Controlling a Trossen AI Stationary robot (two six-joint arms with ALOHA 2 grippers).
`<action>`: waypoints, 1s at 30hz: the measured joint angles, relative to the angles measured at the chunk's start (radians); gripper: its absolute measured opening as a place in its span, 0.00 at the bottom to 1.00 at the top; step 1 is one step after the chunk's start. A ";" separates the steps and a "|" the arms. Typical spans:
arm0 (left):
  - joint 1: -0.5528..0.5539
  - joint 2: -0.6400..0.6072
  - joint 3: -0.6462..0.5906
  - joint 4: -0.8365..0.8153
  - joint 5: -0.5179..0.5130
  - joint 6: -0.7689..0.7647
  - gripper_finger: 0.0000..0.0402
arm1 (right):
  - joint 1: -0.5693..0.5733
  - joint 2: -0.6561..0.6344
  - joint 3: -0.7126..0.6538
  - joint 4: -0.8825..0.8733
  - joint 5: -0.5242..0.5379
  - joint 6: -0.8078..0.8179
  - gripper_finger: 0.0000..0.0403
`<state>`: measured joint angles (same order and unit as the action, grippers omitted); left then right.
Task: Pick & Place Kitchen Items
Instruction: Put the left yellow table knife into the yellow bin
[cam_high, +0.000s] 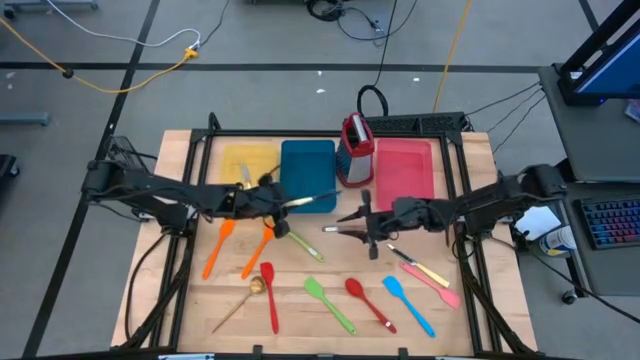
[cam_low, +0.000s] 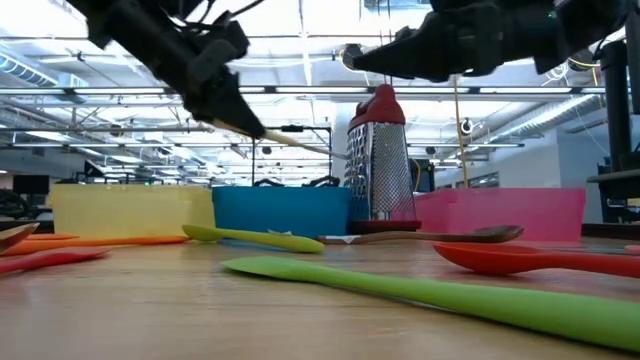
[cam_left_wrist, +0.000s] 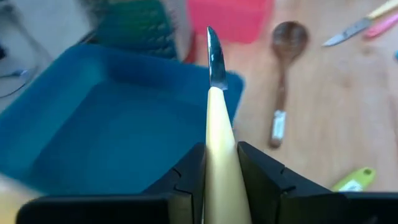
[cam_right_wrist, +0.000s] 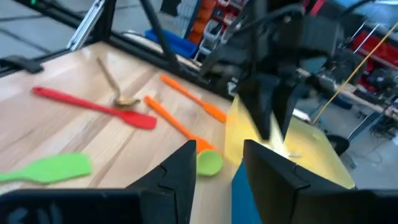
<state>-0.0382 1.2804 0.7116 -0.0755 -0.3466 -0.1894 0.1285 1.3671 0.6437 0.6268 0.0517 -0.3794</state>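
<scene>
My left gripper (cam_high: 275, 201) is shut on a cream-handled knife (cam_high: 310, 200), which it holds in the air over the near edge of the blue tray (cam_high: 308, 168). My right gripper (cam_high: 345, 221) is open and empty, just right of it above the table, with its fingers pointing toward the table's left. A wooden spoon (cam_left_wrist: 283, 74) lies flat on the table under the right gripper. Several silicone spatulas and spoons lie flat on the near half: orange (cam_high: 218, 246), green (cam_high: 330, 303), red (cam_high: 269, 295) and blue (cam_high: 408, 305). My left gripper pinches the knife's cream handle (cam_left_wrist: 219, 149) between its two fingers (cam_left_wrist: 261, 171). The knife lies along the fingers, and its blade (cam_left_wrist: 215, 56) sticks out past the fingertips toward the table's right. The knife is lifted clear, tilted slightly down over the blue tray (cam_left_wrist: 112, 130).
A yellow tray (cam_high: 250, 160), the blue tray and a pink tray (cam_high: 405, 165) stand in a row at the back. A red-topped box grater (cam_high: 357, 150) stands between the blue and pink trays. A pink utensil and a cream-handled one (cam_high: 425, 272) lie at the near right.
</scene>
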 joint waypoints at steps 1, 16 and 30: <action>-0.005 -0.028 0.000 -0.036 -0.025 -0.013 0.22 | 0.003 -0.011 0.000 -0.030 0.000 0.001 0.31; -0.046 -0.302 0.000 -0.627 -0.427 -0.490 0.23 | 0.011 -0.022 0.000 -0.109 0.000 0.061 0.30; -0.039 -0.098 0.000 -0.812 -0.417 -0.862 0.23 | 0.011 -0.022 0.000 -0.109 0.000 0.061 0.29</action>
<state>-0.0771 1.1821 0.7116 -0.8871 -0.7635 -1.0517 0.1394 1.3453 0.6437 0.5182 0.0517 -0.3183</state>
